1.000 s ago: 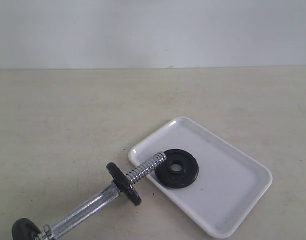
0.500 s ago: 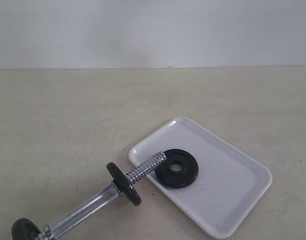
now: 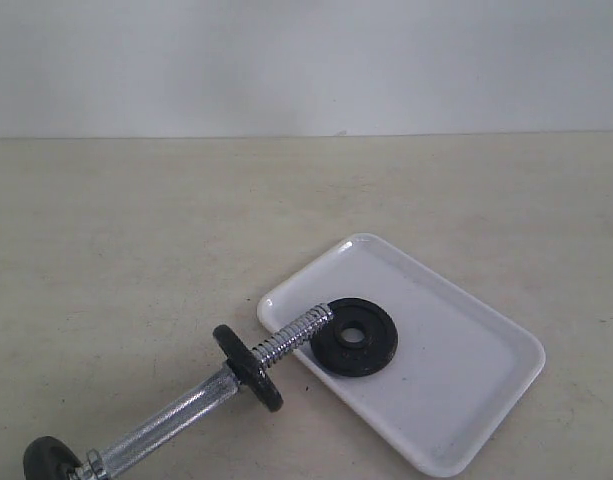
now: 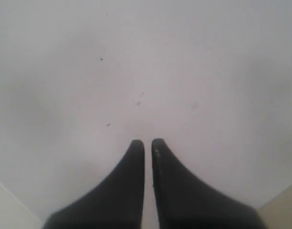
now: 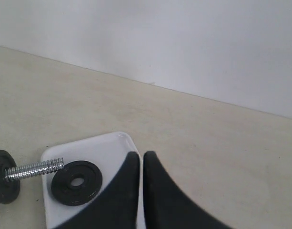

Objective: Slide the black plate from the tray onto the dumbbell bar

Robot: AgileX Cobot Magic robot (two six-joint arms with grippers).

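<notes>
Clenched and empty, the left gripper faced only a blank pale surface, its jaws pressed tip to tip. The right gripper, likewise closed on nothing, hung short of the tray. Neither arm showed in the exterior view.

Nearest that camera lay the dumbbell bar, angled across the tabletop, one black end disc at the frame's edge and an inner disc standing on the chrome shaft. Its threaded end reached over the tray's low rim, the tip at or just beside the black plate; whether they touched could not be told. The plate lay flat inside the tray, near the corner closest to the bar. Beyond stretched bare tabletop and a plain wall.

The likely trouble: a flat iron disc on glossy plastic offers little to pinch and could skate away. With nothing steadying the bar, a hole catching on the threads could shove or roll it aside.
</notes>
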